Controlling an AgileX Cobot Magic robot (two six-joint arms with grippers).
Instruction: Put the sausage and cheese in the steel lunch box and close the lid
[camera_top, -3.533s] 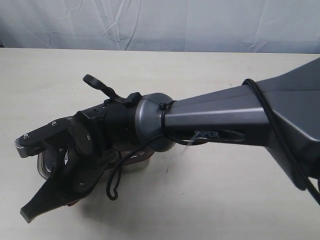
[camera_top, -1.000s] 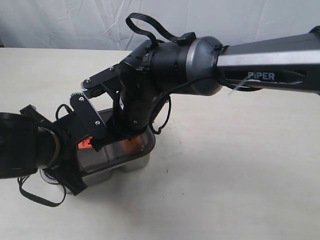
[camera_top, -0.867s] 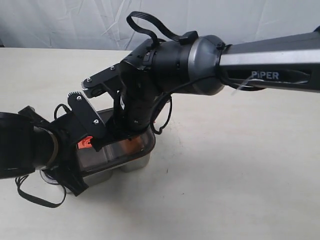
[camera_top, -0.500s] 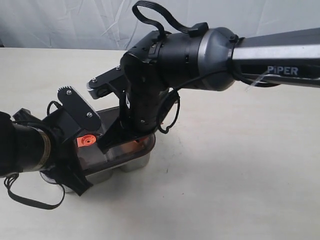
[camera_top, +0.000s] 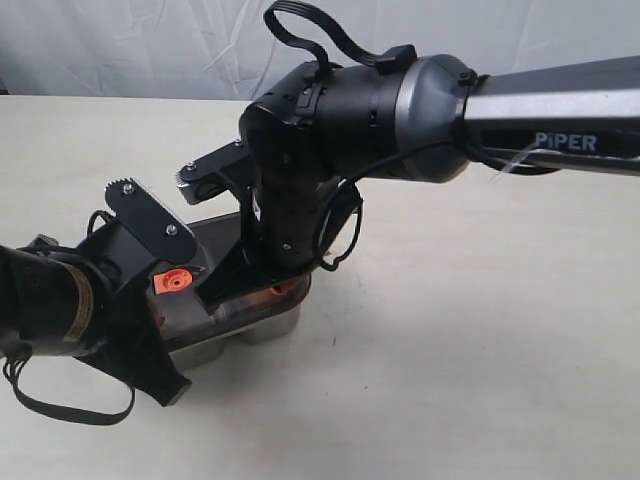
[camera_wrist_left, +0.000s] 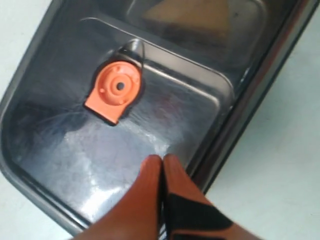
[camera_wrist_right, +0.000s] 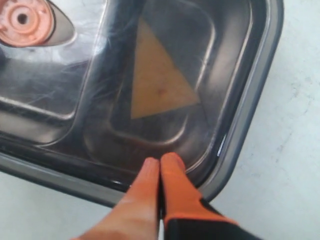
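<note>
The dark tinted lid lies on the steel lunch box, its orange valve facing up. Through the lid the yellow-orange cheese shows as a triangle in the end compartment. I cannot make out the sausage. My left gripper is shut, its orange tips resting on the lid near a long edge beside the valve. My right gripper is shut too, tips on the lid's rim by the cheese compartment. In the exterior view both wrists crowd over the box and hide most of it.
The box stands on a pale table with a white backdrop behind. The right arm reaches in from the right, the left arm from the lower left. Loose black cables loop off both wrists.
Over the last second the right wrist has moved only a little above the box. The left arm has drawn back toward the lower left. The lid stays on the box.
</note>
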